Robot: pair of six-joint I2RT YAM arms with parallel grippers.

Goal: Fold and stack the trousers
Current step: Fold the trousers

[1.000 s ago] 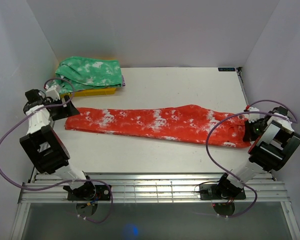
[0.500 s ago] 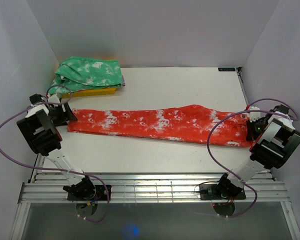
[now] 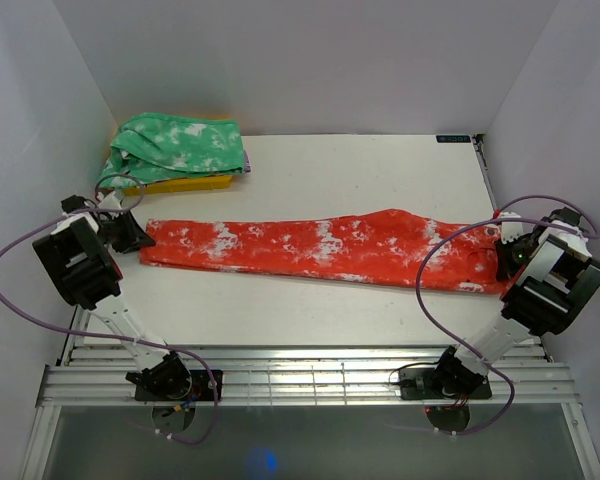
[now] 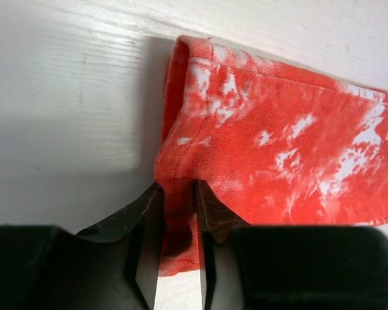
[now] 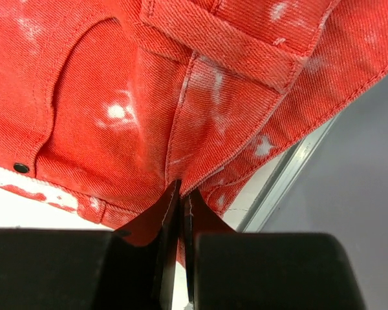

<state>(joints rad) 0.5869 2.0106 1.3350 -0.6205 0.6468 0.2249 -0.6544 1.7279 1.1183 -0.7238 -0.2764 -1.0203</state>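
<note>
The trousers (image 3: 320, 245) lie stretched flat in one long strip across the middle of the table (image 3: 380, 165), running from the left side all the way to the right edge, red-orange with white splotches. At the left end the left gripper (image 4: 178, 194) is down at the hem, its fingers closed in on a bunched fold of the cuff, with cloth pinched between the two pads. Over on the right, the right gripper (image 5: 180, 190) is clamped on the waistband end, its fingers nearly together with a thin ridge of fabric between them. A belt loop (image 5: 226, 48) and a small dark rivet (image 5: 21, 168) show just beyond it. In the far left corner sits a green garment (image 3: 180, 148) mottled white, folded on top of a yellow bin (image 3: 195, 184), apart from the trousers.
</note>
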